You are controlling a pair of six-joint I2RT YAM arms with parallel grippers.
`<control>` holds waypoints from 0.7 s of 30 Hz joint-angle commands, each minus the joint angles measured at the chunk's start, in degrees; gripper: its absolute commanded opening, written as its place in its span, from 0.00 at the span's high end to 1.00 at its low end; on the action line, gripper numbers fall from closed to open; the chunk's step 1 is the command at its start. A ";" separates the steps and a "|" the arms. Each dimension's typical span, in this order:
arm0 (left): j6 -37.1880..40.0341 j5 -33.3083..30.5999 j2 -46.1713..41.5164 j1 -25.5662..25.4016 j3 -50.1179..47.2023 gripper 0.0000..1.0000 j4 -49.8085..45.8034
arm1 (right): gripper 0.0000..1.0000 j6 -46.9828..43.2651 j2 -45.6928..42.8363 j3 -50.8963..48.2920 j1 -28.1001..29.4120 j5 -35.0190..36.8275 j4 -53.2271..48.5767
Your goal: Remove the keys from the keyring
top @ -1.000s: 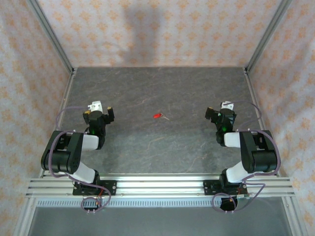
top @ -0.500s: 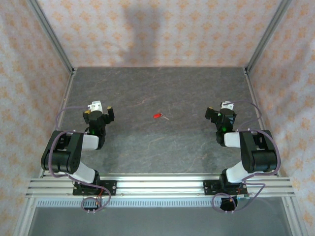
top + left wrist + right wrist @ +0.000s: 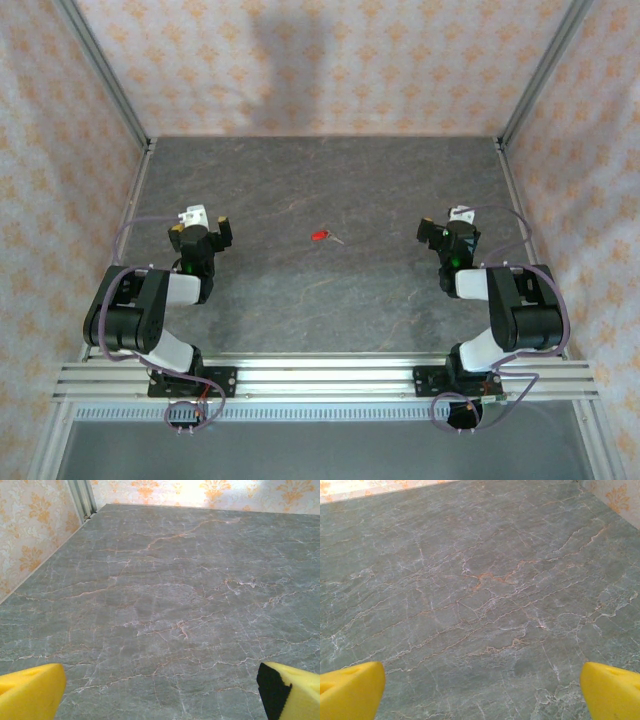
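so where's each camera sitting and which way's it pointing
top external: above and behind the bases, looking down on the table; shows both arms, with the left gripper and right gripper either side of the keys.
left wrist: low on the left arm, facing across bare table to the papered wall; its yellow fingers sit at the bottom corners.
right wrist: low on the right arm, similar outlook; its yellow fingers are wide apart.
shared: all three see the grey marbled tabletop.

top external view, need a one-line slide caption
Open left gripper and open right gripper flank a small red-tagged keyring lying untouched on the grey marbled table.
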 commanded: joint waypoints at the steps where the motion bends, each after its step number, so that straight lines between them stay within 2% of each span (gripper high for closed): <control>1: 1.26 -1.21 0.52 -0.61 1.09 0.00 1.46 | 0.01 -0.71 0.41 1.08 -0.37 1.66 1.62; 7: 1.26 -1.20 0.47 -0.54 1.05 0.00 1.58 | 0.01 -0.72 0.21 0.95 -0.37 1.66 1.75; 9: 1.92 0.27 -0.79 -0.61 0.86 0.00 0.74 | 0.01 0.33 -1.21 2.18 -0.29 4.28 -1.60; 12: 1.70 -0.06 -5.54 -0.61 2.86 0.00 -6.61 | 0.01 1.41 -6.08 6.19 -0.29 7.52 -12.33; 17: 0.44 -2.88 -10.97 -0.61 8.30 0.00 -18.81 | 0.01 5.41 -12.32 10.42 -0.37 8.10 -20.98; 19: -4.54 -3.44 -14.26 -0.32 9.35 0.00 -20.04 | 0.01 8.25 -14.78 12.78 -0.37 4.89 -24.36; 21: -11.90 -0.22 -17.39 0.71 10.31 0.00 -20.59 | 0.01 14.10 -16.64 16.01 -0.37 4.71 -29.67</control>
